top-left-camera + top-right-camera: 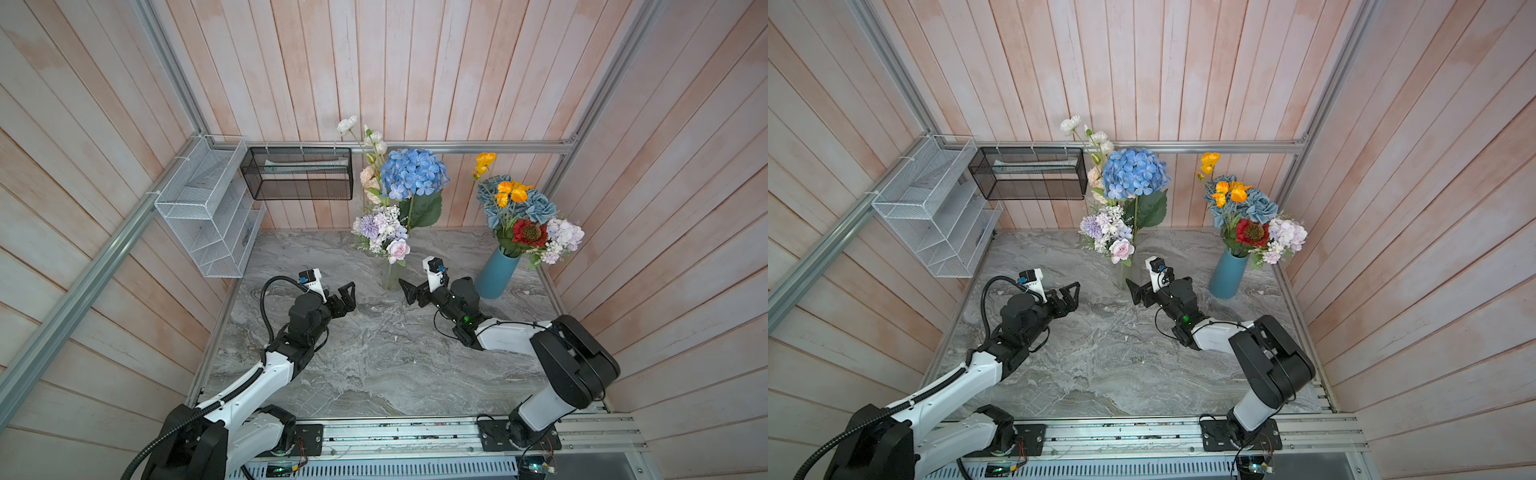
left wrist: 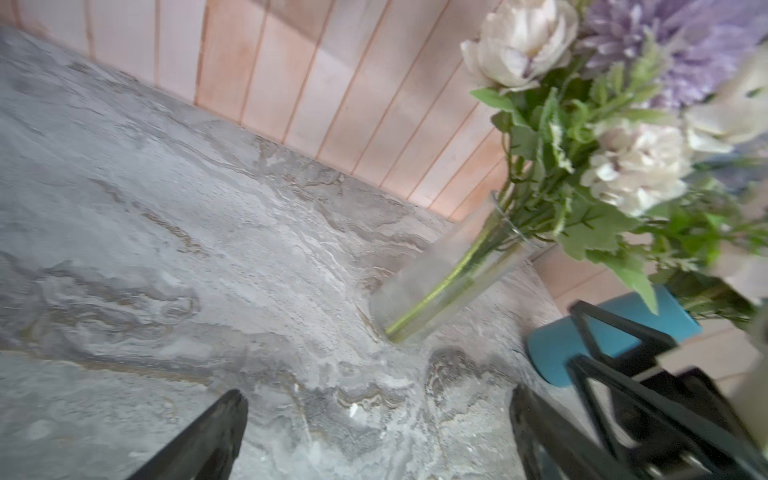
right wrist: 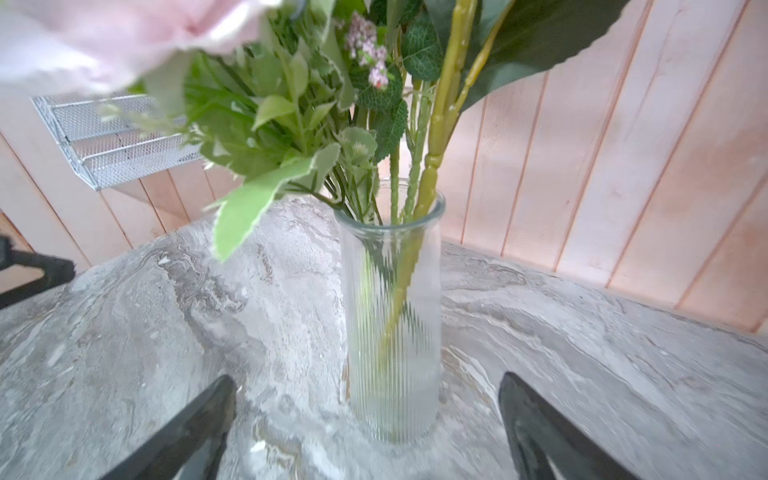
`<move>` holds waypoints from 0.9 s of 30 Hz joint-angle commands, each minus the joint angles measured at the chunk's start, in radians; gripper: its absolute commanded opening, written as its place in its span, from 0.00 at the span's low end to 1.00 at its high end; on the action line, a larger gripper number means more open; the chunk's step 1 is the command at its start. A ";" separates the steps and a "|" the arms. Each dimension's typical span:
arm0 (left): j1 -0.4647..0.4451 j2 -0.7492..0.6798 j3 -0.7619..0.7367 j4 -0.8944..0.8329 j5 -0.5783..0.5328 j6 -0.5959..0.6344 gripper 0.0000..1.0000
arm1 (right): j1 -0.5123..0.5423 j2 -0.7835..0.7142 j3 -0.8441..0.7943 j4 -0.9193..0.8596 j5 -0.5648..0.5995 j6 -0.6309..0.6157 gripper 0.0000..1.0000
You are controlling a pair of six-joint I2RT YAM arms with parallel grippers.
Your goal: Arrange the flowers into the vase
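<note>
A clear ribbed glass vase [image 1: 392, 276] [image 1: 1125, 276] [image 2: 449, 282] [image 3: 392, 324] stands mid-back on the table. It holds flowers [image 1: 413, 172]: a blue hydrangea, lilac, pink, white and peach blooms. At the back right a blue vase [image 1: 496, 272] [image 1: 1227, 276] [image 2: 552, 353] holds more flowers [image 1: 530, 232]: a red daisy, orange, blue and lilac blooms. My right gripper [image 1: 408, 293] [image 1: 1133, 293] [image 3: 368, 378] is open just in front of the glass vase, apart from it. My left gripper [image 1: 348, 296] [image 1: 1073, 293] [image 2: 376, 395] is open and empty, left of that vase.
The grey marble table [image 1: 374, 353] is walled by pink planks. A white wire rack [image 1: 203, 208] hangs on the left wall and a black mesh basket [image 1: 299, 174] on the back rail. The arms' mounting rail runs along the front edge.
</note>
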 commanded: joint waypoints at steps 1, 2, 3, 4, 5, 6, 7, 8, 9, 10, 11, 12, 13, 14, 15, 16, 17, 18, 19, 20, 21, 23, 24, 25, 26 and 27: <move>0.048 -0.018 0.019 -0.055 -0.107 0.115 1.00 | -0.014 -0.131 -0.064 -0.193 0.133 0.004 0.98; 0.063 -0.019 0.013 -0.047 -0.131 0.139 1.00 | -0.021 -0.183 -0.085 -0.238 0.168 -0.005 0.98; 0.074 -0.018 0.007 -0.036 -0.154 0.158 1.00 | -0.029 -0.226 -0.102 -0.275 0.201 -0.009 0.98; 0.087 -0.015 -0.003 -0.018 -0.181 0.183 1.00 | -0.041 -0.274 -0.121 -0.312 0.239 -0.014 0.98; 0.096 -0.009 -0.015 0.006 -0.209 0.212 1.00 | -0.057 -0.317 -0.142 -0.339 0.273 -0.022 0.98; 0.104 -0.003 -0.024 0.026 -0.237 0.234 1.00 | -0.072 -0.354 -0.164 -0.350 0.302 -0.032 0.98; 0.116 0.006 -0.034 0.047 -0.268 0.256 1.00 | -0.095 -0.391 -0.193 -0.351 0.337 -0.046 0.98; 0.130 0.017 -0.043 0.067 -0.292 0.273 1.00 | -0.121 -0.421 -0.223 -0.337 0.372 -0.060 0.98; 0.141 0.027 -0.052 0.086 -0.312 0.285 1.00 | -0.150 -0.444 -0.251 -0.318 0.395 -0.070 0.98; 0.154 0.039 -0.065 0.116 -0.331 0.303 1.00 | -0.186 -0.466 -0.283 -0.291 0.413 -0.076 0.98; 0.161 0.049 -0.078 0.146 -0.347 0.323 1.00 | -0.220 -0.478 -0.309 -0.252 0.436 -0.076 0.98; 0.163 0.059 -0.093 0.189 -0.362 0.348 1.00 | -0.245 -0.479 -0.329 -0.231 0.459 -0.071 0.98; 0.169 0.073 -0.101 0.221 -0.382 0.369 1.00 | -0.272 -0.476 -0.345 -0.206 0.473 -0.067 0.98; 0.174 0.080 -0.092 0.212 -0.386 0.381 1.00 | -0.303 -0.458 -0.359 -0.177 0.477 -0.066 0.98; 0.176 0.092 -0.095 0.235 -0.393 0.398 1.00 | -0.330 -0.430 -0.372 -0.147 0.474 -0.069 0.98; 0.181 0.111 -0.104 0.267 -0.396 0.414 1.00 | -0.360 -0.392 -0.382 -0.106 0.464 -0.069 0.98; 0.183 0.133 -0.118 0.308 -0.399 0.427 1.00 | -0.381 -0.346 -0.387 -0.067 0.444 -0.073 0.98; 0.188 0.154 -0.128 0.336 -0.406 0.433 1.00 | -0.398 -0.306 -0.391 -0.022 0.411 -0.075 0.98; 0.192 0.179 -0.137 0.367 -0.411 0.443 1.00 | -0.410 -0.262 -0.399 0.045 0.370 -0.079 0.98; 0.193 0.200 -0.148 0.407 -0.407 0.465 1.00 | -0.416 -0.221 -0.398 0.111 0.351 -0.095 0.98; 0.194 0.219 -0.160 0.453 -0.399 0.492 1.00 | -0.417 -0.196 -0.392 0.144 0.336 -0.121 0.98; 0.205 0.259 -0.190 0.581 -0.364 0.550 1.00 | -0.438 -0.138 -0.361 0.183 0.294 -0.179 0.98; 0.215 0.279 -0.200 0.633 -0.341 0.561 1.00 | -0.453 -0.105 -0.354 0.219 0.282 -0.183 0.98; 0.231 0.300 -0.207 0.679 -0.305 0.573 1.00 | -0.481 -0.068 -0.346 0.243 0.255 -0.160 0.98; 0.244 0.320 -0.204 0.705 -0.283 0.584 1.00 | -0.506 -0.056 -0.333 0.230 0.234 -0.135 0.98; 0.255 0.339 -0.209 0.740 -0.265 0.589 1.00 | -0.533 -0.058 -0.322 0.197 0.194 -0.115 0.98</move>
